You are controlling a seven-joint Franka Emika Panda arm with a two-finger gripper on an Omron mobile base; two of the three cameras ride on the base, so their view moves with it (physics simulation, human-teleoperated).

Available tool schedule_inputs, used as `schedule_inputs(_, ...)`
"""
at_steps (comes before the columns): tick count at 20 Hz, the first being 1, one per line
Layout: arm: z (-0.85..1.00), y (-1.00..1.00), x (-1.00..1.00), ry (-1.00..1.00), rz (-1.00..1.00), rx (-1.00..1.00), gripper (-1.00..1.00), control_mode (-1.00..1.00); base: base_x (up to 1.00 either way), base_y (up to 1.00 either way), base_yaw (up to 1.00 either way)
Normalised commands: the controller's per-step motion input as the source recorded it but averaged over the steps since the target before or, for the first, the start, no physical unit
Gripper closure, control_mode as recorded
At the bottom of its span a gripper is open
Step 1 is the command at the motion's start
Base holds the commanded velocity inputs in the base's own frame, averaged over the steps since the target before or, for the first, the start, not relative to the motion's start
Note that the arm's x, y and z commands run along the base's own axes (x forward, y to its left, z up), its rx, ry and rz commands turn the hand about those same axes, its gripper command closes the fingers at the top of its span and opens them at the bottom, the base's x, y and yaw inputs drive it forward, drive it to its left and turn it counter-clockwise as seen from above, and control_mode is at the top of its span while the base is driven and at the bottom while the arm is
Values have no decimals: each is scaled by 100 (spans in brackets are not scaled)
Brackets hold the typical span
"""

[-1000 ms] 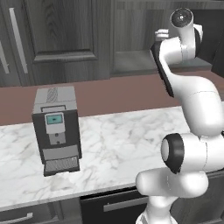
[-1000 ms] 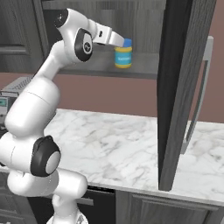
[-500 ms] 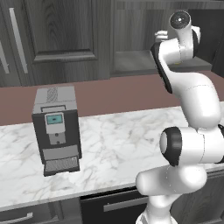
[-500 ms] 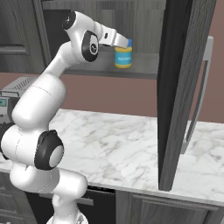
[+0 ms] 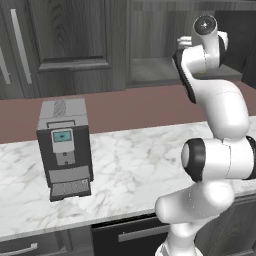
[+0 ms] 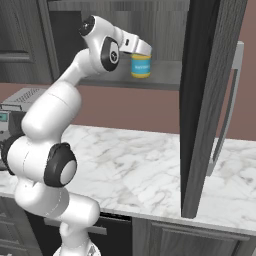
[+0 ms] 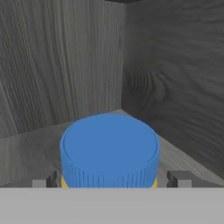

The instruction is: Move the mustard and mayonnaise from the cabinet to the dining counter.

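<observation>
Mayonnaise [image 7: 109,148]: upright on cabinet [image 6: 165,75] shelf, long axis vertical, blue lid centred at 12 o'clock from pincer [image 7: 111,180]. Pincer spread wide, 1 tip at 9, 1 at 3, straddling the jar, gripping nothing.

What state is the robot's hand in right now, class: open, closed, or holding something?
Hand: open, fingertips either side of the squat blue-lidded pale yellow mayonnaise jar on the dark grey cabinet's shelf; not gripping it yet.
</observation>
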Motion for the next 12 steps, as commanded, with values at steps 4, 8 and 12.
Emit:
schedule_inputs(4, -5, -7, 26, 0, 0, 0, -100, -100, 0, 0, 0)
schedule_inputs(8, -3, -1, 34, 0, 0, 0, -100, -100, 0, 0, 0)
schedule_inputs(12, -3, 0, 35, 0, 0, 0, -100, -100, 0, 0, 0)
